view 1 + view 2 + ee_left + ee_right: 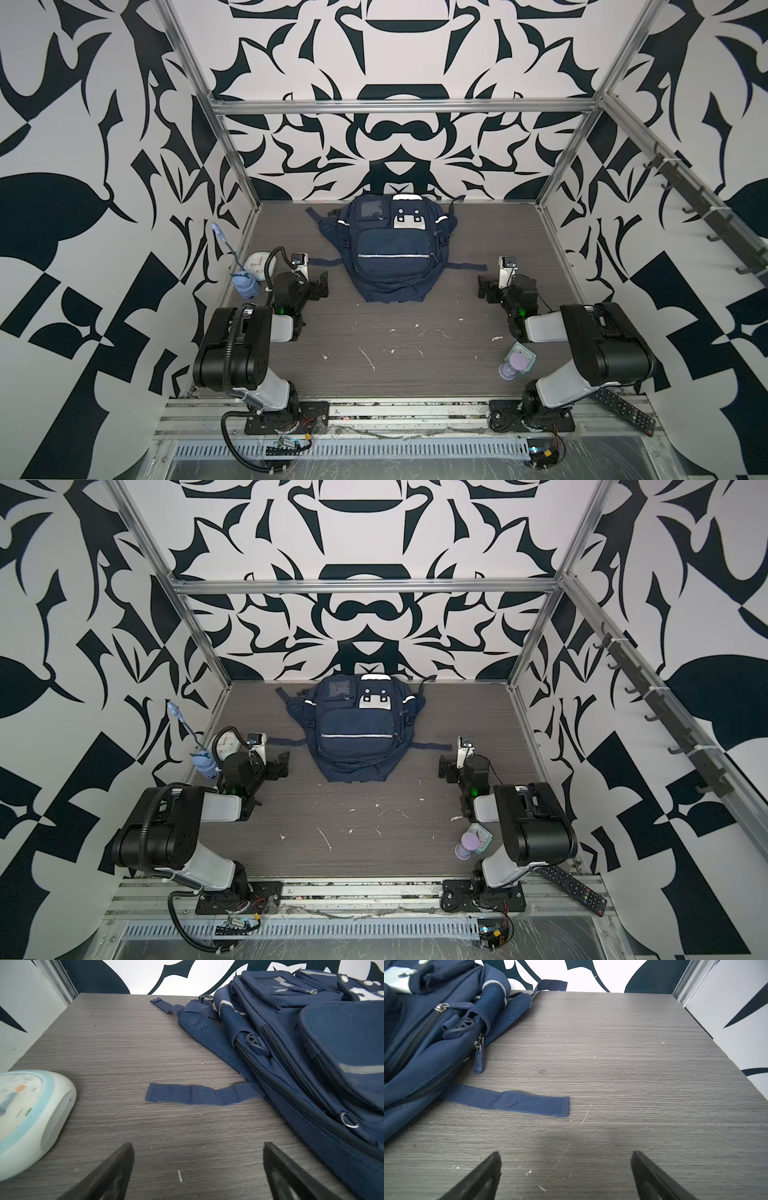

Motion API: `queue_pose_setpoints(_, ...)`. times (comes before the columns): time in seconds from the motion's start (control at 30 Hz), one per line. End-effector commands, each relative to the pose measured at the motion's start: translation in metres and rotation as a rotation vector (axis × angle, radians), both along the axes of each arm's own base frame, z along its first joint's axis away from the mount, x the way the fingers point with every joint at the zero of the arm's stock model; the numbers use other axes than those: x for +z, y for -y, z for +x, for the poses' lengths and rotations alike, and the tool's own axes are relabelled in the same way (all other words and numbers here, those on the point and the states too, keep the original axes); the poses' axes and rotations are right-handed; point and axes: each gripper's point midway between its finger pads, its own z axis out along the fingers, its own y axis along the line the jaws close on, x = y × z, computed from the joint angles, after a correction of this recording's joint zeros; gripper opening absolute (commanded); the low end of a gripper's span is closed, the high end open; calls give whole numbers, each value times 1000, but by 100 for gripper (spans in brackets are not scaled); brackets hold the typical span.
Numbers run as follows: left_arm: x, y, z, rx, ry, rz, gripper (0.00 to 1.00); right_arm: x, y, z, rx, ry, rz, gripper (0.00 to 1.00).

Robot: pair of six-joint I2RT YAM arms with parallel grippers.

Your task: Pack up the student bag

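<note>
Bag (392, 249) (357, 729): navy, lying flat and front up at the back middle of the table (415, 353), top end toward the rear wall; the zips in view are drawn closed, and two pulls (478, 1057) hang at its right side. Left strap (199, 1095): flat on the table, reaching out from the bag's lower left, between the bag and the left gripper (319, 286) (197, 1145). Right strap (517, 1103): likewise flat, running out toward the right gripper (485, 287) (565, 1153). Left gripper: low over the table, left of the bag and apart from it, jaws spread wide with nothing between them. Right gripper: mirrored on the bag's right, jaws also spread and empty. White clock (255, 264) (31, 1115): face up just beside the left gripper, on its outer side, partly hidden by the arm's cable in both top views. Blue bottle (245, 284): against the left wall, near the white clock, a long handle rising from it. Purple bottle (512, 368): upright near the right arm's base, touching a teal clock (524, 356). Remote (623, 409): on the front rail, right corner, partly under the right arm.
</note>
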Motion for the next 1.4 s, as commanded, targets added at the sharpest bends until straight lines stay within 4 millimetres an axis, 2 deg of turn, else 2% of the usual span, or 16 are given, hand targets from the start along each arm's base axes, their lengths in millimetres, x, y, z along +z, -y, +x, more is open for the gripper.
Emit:
queue_pose_setpoints(0.0,10,1,6,-8,38,3,99,17,-1,9,3,54,-22,99)
queue_pose_setpoints(0.93,10,3,4,-20,40,-1,99,18,1,8,-13,57,-17,99)
queue_pose_setpoints(1.03,17,12,-9,-80,106,-2,99,20,-10,2,60,86,-13,99)
queue_pose_setpoints(1.13,25,-1,-30,3,229,-9,99,26,-25,-18,163,174,-21,99)
queue_pose_setpoints(1.23,27,-6,-20,32,233,8,99,28,-14,-13,88,190,-14,99)
queue_pose_setpoints(1.37,15,9,-6,-57,83,-7,99,22,-12,-3,73,114,-17,99)
